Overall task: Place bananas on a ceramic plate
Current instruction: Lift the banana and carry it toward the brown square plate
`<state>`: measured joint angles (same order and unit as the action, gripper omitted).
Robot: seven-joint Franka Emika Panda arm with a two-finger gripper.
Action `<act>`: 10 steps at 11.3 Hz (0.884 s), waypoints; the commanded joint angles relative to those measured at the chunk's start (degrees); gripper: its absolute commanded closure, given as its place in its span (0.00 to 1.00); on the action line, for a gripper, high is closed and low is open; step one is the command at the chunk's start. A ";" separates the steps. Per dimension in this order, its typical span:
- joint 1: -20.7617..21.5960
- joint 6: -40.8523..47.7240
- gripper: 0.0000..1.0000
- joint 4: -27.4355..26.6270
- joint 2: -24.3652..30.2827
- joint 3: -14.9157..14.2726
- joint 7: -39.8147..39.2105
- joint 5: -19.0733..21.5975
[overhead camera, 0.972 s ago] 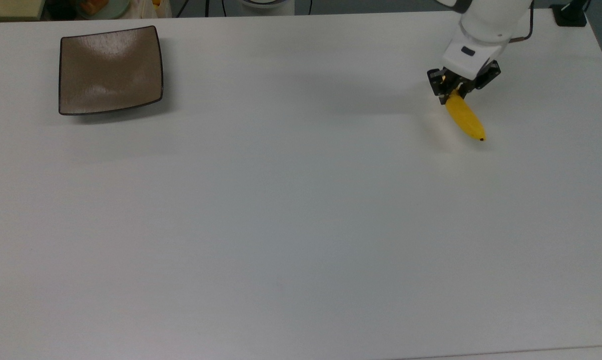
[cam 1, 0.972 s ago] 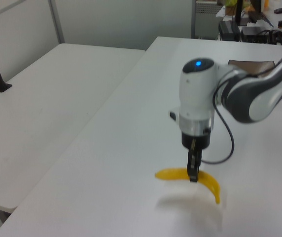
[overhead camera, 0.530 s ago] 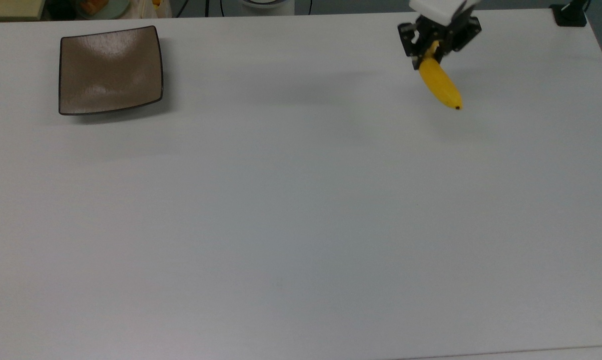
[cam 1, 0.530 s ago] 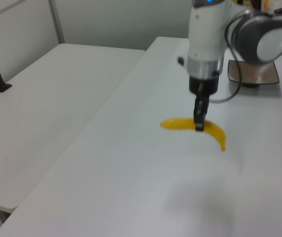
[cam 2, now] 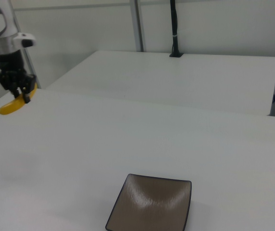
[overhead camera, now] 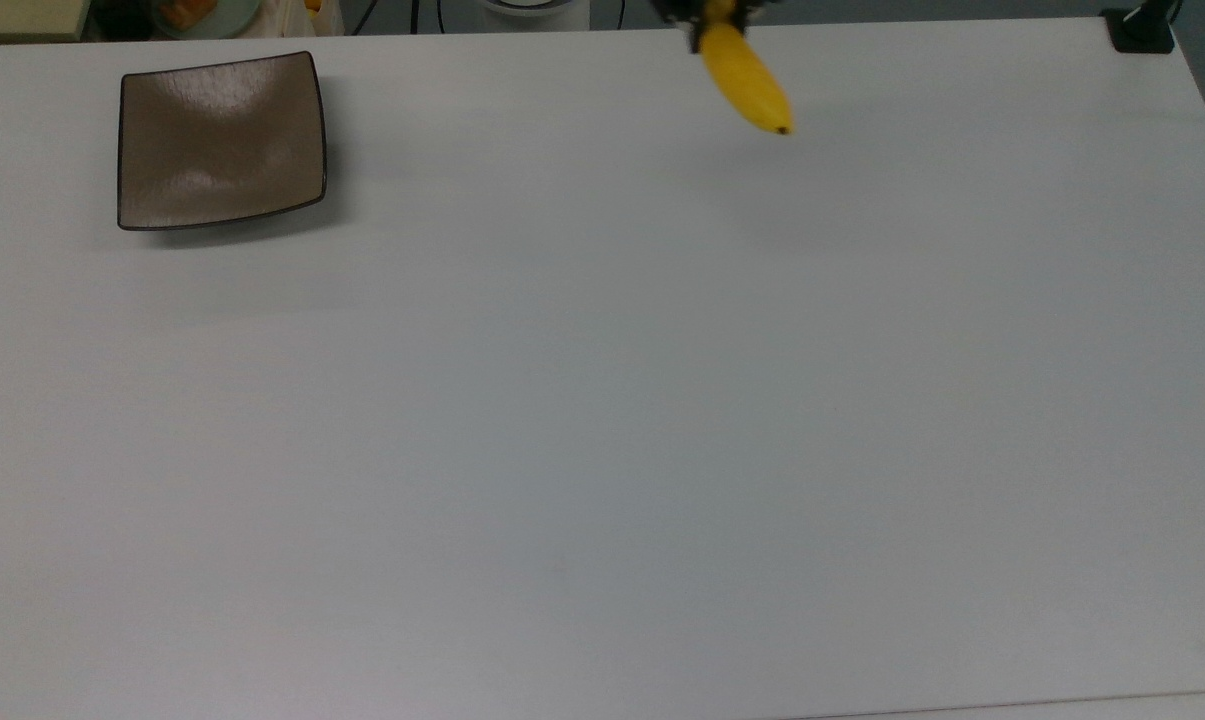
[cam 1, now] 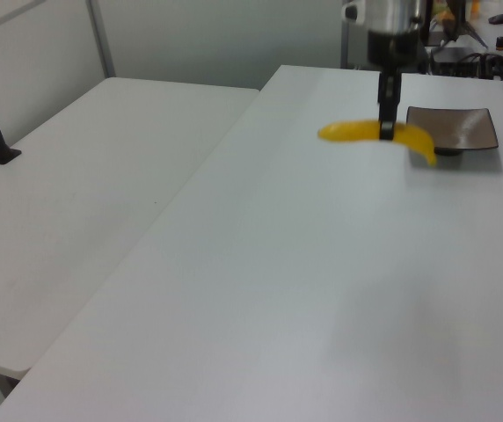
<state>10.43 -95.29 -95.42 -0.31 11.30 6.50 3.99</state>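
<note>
gripper [cam 1: 386,130] pinches banana [cam 1: 370,134] above white table [overhead camera: 602,400], well apart from brown plate [overhead camera: 220,140].

Banana [overhead camera: 745,78] is looking like smooth moulded plastic, bright yellow, slight sheen, small dark tip. Plate [overhead camera: 220,141] is reading as glazed ceramic: glossy brown, light patches reflecting off the face, thin dark rim; same gloss is showing in the right view [cam 2: 153,204]. Counter [overhead camera: 602,420] is showing a smooth matt white laminate-type surface, no texture, only soft shadows. Hand [cam 2: 21,91] is looking like matt black hard plastic or metal, can't tell which; the arm housing [cam 2: 3,30] above it is appearing as glossy white plastic with a dark grey cap.
</note>
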 commanded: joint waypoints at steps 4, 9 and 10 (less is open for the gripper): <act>-1.90 3.95 1.00 -1.79 3.38 -13.29 -12.88 2.07; -4.44 4.06 1.00 -2.58 3.04 -23.94 -16.94 2.07; -5.15 3.88 1.00 -3.97 2.86 -25.43 -17.91 1.99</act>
<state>6.85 -91.62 -96.14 1.38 -11.39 -8.82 4.92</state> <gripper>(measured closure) 0.661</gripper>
